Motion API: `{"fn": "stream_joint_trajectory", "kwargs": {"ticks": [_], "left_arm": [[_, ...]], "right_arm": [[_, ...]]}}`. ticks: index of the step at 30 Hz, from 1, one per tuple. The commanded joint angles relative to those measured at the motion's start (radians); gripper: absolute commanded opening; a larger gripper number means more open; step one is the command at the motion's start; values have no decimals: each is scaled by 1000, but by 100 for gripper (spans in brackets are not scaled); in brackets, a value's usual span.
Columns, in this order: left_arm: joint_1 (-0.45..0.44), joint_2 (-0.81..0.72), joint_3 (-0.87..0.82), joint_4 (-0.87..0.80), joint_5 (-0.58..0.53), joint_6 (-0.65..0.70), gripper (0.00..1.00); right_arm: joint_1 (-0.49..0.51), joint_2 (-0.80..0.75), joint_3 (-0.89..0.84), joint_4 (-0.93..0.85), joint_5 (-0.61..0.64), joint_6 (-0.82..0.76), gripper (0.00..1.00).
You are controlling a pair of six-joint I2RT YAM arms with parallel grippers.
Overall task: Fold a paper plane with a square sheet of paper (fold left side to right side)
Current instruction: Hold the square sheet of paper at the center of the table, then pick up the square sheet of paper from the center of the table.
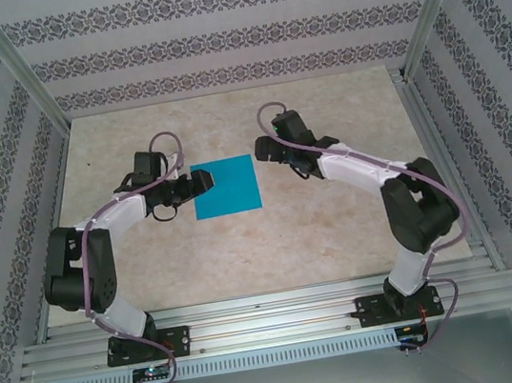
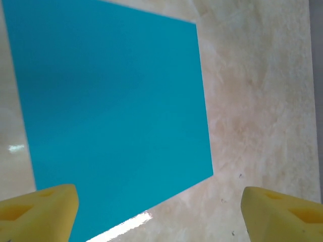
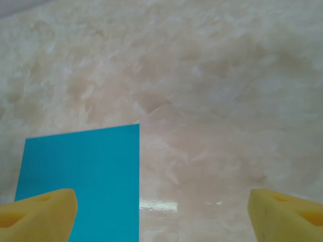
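The square sheet of paper [image 1: 227,187], bright cyan-blue and flat, lies on the table between my two arms. My left gripper [image 1: 195,184] hovers at the sheet's left edge, its tip overlapping that edge from above. In the left wrist view the sheet [image 2: 111,106] lies flat and uncreased, and the left gripper [image 2: 160,218] stands open with its yellow fingertips [image 2: 38,212] wide apart. My right gripper [image 1: 261,150] is by the sheet's far right corner. In the right wrist view two corners of the sheet [image 3: 83,176] show at lower left, and the right gripper [image 3: 161,218] is open and holds nothing.
The marbled beige tabletop [image 1: 339,227] has patterned walls on three sides. Metal frame posts [image 1: 21,68] rise at the back corners. An aluminium rail [image 1: 275,319] carries both arm bases along the near edge.
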Motion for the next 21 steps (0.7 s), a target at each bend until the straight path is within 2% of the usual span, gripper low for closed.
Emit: {"fn": "stream_joint_trajectory", "kwargs": {"ticks": [1, 11, 16, 21], "left_arm": [[-13, 32, 32, -15, 55, -22, 82], [-30, 137, 35, 12, 80, -31, 78], [-40, 168, 34, 1, 48, -29, 78], [-49, 187, 28, -6, 20, -25, 78]], "right_arm": [[25, 122, 144, -121, -2, 60, 86], [75, 414, 435, -204, -20, 73, 85], [97, 501, 537, -259, -35, 56, 84], [121, 544, 564, -292, -34, 72, 84]]}}
